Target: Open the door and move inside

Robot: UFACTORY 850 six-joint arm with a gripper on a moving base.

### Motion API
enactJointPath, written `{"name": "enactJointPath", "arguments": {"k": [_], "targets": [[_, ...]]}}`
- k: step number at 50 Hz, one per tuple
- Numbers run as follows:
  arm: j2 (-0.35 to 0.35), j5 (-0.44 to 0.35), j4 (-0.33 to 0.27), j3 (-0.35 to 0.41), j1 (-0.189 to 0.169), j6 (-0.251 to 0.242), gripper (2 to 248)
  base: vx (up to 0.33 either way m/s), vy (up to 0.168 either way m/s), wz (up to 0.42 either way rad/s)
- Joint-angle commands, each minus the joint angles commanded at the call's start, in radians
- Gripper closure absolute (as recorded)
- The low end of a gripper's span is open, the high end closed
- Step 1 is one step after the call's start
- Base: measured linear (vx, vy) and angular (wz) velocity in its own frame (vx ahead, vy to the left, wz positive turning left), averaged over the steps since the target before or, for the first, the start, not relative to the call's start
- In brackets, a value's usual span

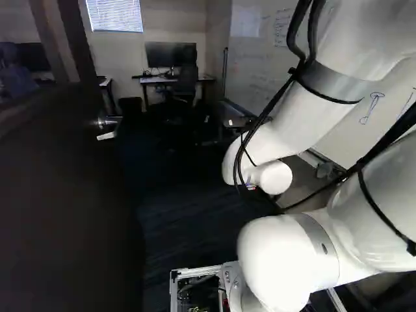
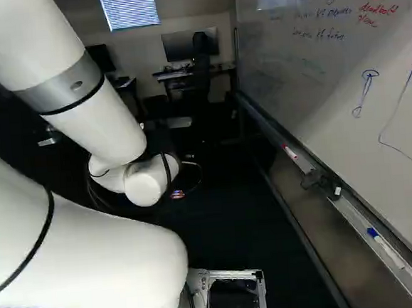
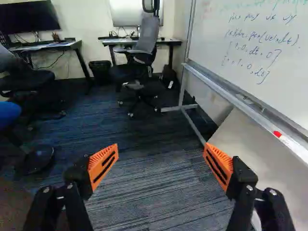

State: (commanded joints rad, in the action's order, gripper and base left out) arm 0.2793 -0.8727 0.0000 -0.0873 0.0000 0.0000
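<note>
The dark door [image 1: 65, 208] fills the left side of the left base view and stands open, with the room showing past its edge. Its silver lever handle [image 1: 109, 125] is on that edge, left of my arm, and nothing holds it. Beyond the white wrist, my gripper [image 2: 168, 123] is a small dark and silver shape, largely hidden by the arm. In the wrist view the gripper [image 3: 160, 166] has its orange-padded fingers wide apart, with carpet beyond and nothing between them. A brown surface beside the gripper there may be part of the door; I cannot tell.
A long whiteboard [image 2: 328, 73] with a marker tray runs along the arm's right; its metal stand foot [image 3: 180, 108] reaches onto the carpet [image 3: 149, 192]. Farther ahead are desks with monitors, office chairs [image 3: 144, 48] and a black bin [image 3: 100, 72]. A blue seat [image 3: 8, 113] is ahead on the left.
</note>
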Motion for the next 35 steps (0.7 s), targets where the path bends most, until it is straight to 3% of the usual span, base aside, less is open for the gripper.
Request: {"name": "enactJointPath", "arguments": {"k": [35], "targets": [[0.000, 0.000, 0.000, 0.000, 0.000, 0.000, 3, 0.216, 0.018, -0.013]]}}
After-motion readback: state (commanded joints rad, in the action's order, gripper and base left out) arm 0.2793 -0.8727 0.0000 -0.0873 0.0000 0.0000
